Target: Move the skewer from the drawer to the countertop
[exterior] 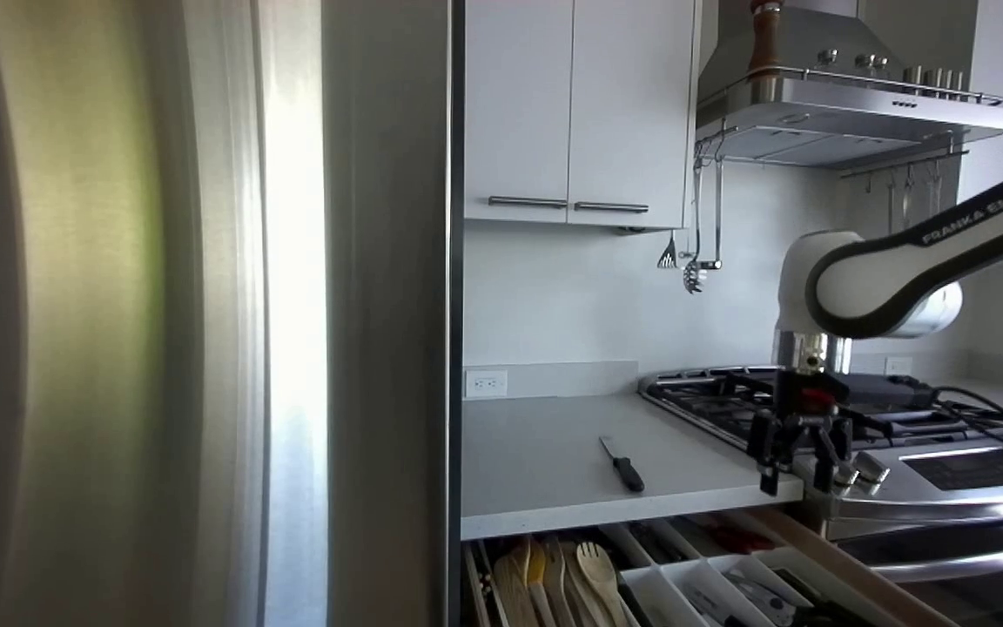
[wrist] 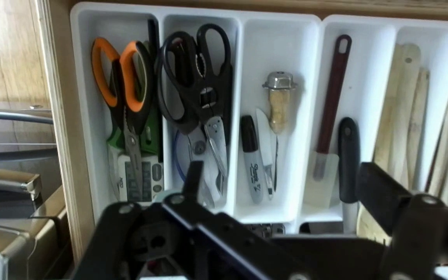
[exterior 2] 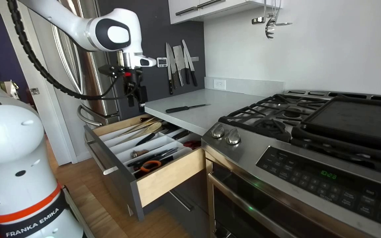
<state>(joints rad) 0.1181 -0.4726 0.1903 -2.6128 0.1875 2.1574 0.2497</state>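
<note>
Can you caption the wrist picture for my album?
Open black tool above a wooden-sided drawer; a thin wooden-handled metal skewer lies in its white compartmented tray.

FRANKA EMIKA arm [exterior: 902, 270], 10:23 oven [exterior 2: 303, 172], Sharpie marker [wrist: 252, 161]

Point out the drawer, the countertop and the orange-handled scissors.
Drawer [exterior 2: 170, 177], in an exterior view: on its wooden side wall.
Countertop [exterior: 536, 453], in an exterior view: bare top surface.
Orange-handled scissors [wrist: 132, 142], in the wrist view: top of the blades.
</note>
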